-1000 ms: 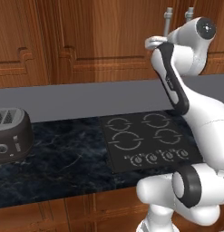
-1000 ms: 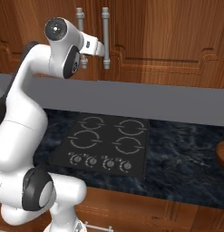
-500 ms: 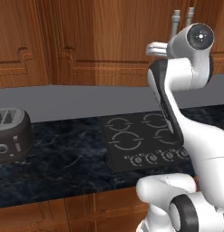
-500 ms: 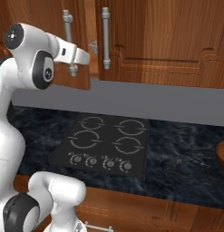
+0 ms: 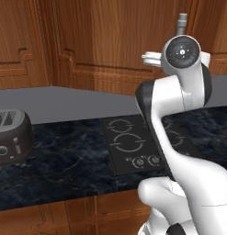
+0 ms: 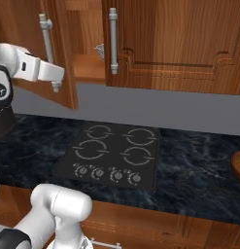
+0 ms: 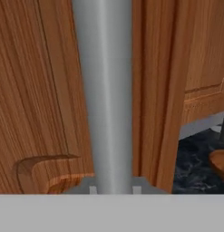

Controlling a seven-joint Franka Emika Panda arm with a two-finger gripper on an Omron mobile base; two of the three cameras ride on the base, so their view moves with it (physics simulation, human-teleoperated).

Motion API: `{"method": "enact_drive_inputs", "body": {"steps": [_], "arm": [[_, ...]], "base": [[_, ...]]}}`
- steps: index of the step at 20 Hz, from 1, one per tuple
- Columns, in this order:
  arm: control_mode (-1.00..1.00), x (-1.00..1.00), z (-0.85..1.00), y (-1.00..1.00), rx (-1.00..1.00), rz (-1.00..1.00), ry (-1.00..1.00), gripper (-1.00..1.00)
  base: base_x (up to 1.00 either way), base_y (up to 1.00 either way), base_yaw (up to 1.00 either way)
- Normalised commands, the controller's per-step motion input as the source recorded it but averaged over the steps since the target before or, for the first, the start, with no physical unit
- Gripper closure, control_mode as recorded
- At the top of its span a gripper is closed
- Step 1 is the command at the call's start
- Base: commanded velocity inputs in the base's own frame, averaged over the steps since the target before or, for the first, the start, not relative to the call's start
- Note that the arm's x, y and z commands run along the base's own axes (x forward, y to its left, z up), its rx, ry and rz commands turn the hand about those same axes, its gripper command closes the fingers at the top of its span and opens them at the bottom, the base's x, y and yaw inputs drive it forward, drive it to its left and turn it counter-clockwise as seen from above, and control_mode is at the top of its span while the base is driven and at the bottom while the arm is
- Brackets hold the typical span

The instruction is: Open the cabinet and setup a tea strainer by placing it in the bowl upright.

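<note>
The reddish-brown cabinet's left door (image 6: 60, 53) stands swung out toward me, and its right door (image 6: 180, 39) is closed. My gripper (image 6: 55, 86) is shut on the lower end of the left door's grey bar handle (image 6: 46, 39). In the hand view that handle (image 7: 104, 90) runs up close between the fingertips. The tea strainer (image 6: 99, 48), small and grey, sits on the wooden shelf (image 6: 87, 70) inside, partly behind the right door's left edge. A brown bowl (image 6: 238, 165) lies on the counter at the far right, and its rim (image 7: 219, 163) also shows past the door edge.
A black four-burner cooktop (image 6: 109, 155) is set into the dark marble counter (image 6: 199, 160) below the cabinet. A dark toaster (image 5: 9, 135) stands at the counter's left. Raised-panel wooden fronts (image 5: 87, 41) cover the wall to the left.
The left door has swung from nearly closed to partly open as my arm pulled its handle back and left. The shelf and the strainer now show.
</note>
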Motion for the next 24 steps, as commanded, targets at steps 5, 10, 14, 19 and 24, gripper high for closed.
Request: {"method": "enact_drive_inputs", "body": {"steps": [5,10,14,19,24], "arm": [[-1.0,-1.0,0.05,0.45,-0.06,-0.07,0.02,1.0],[-1.0,-0.87,-0.02,0.43,-0.09,-0.1,0.13,1.0],[-1.0,-0.7,0.0,0.41,-0.04,-0.11,0.12,1.0],[-1.0,-0.49,0.0,0.2,-0.03,-0.06,0.09,1.0],[-1.0,-0.07,0.0,0.03,0.0,0.0,0.06,-1.0]], "base": [[0.0,0.0,0.0],[0.0,0.0,0.0],[0.0,0.0,0.0],[0.0,0.0,0.0],[0.0,0.0,0.0]]}}
